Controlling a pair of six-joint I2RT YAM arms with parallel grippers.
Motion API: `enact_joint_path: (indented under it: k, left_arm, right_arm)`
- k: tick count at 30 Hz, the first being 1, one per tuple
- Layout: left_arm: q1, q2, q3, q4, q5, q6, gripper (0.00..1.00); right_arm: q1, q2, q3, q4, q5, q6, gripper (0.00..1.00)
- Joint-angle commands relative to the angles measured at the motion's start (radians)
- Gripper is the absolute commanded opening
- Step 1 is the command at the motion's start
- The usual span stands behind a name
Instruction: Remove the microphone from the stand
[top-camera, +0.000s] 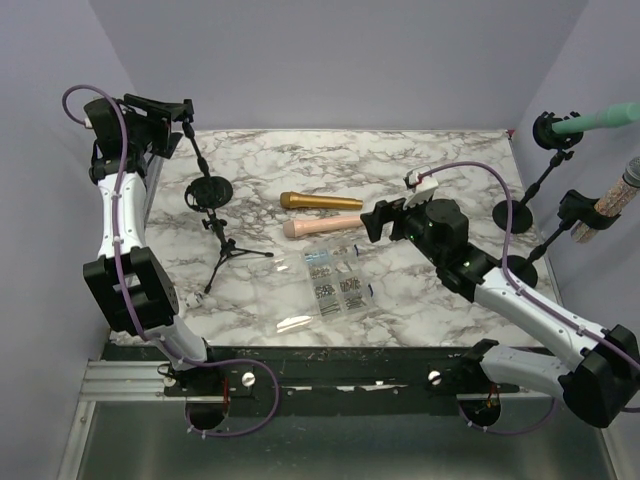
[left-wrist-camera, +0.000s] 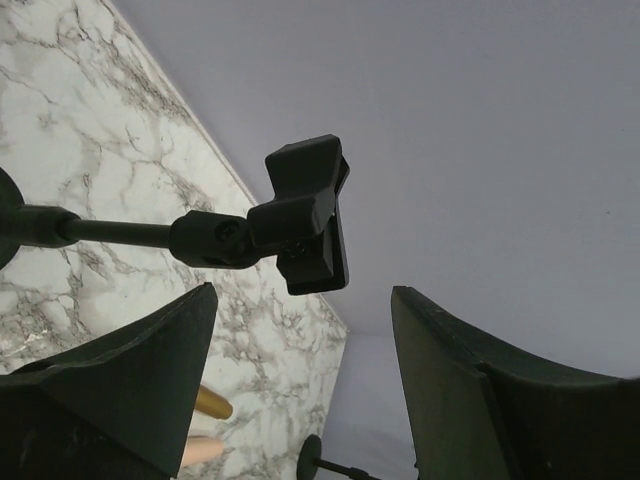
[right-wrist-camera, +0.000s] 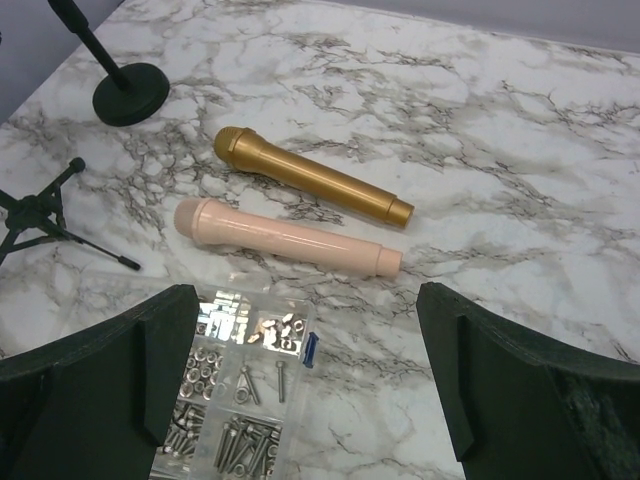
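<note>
From the overhead camera I see the left arm raised at the far left corner, and on its wrist feed the left fingers (left-wrist-camera: 130, 390) stand wide apart with nothing between them. Just beyond their tips is the black clip (left-wrist-camera: 305, 215) of the round-base stand (top-camera: 210, 190); the clip holds nothing, and its rod runs off to the left of that view. The fingers do not touch it.

Two microphones lie loose on the marble worktop (top-camera: 430, 310), side by side and nearly parallel: a gold microphone (right-wrist-camera: 310, 178) further from me and a pink microphone (right-wrist-camera: 285, 237) nearer, both with their heads pointing toward the left side. The right fingers (right-wrist-camera: 520, 390) hang above the worktop just short of the pink one, spread open and holding nothing. Directly below them sits a clear box of screws (right-wrist-camera: 240, 400), close to the pink microphone.

A small tripod stand (top-camera: 228, 255) rests between the round-base stand and the box.

Over at the right edge, a green microphone (top-camera: 605, 117) sits in the clip of another stand, and below it a speckled microphone (top-camera: 615, 200) sits in a second clip. Both are well apart from either arm's fingers
</note>
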Motion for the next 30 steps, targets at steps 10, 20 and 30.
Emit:
enact_joint_path:
  k: [10,20,30]
  left_arm:
    - [-0.005,0.073,0.078,-0.074,0.008,-0.050,0.53]
    - [-0.009,0.119,0.131,-0.099,-0.026,-0.016,0.35]
    - [-0.010,0.128,0.038,-0.052,-0.030,0.041,0.15]
  right_arm:
    - [0.000,0.028,-0.003,0.039,0.033,-0.001,1.00]
    - [0.000,0.033,-0.002,0.039,0.035,-0.001,1.00]
    - [0.002,0.033,-0.006,0.045,0.032,-0.001,1.00]
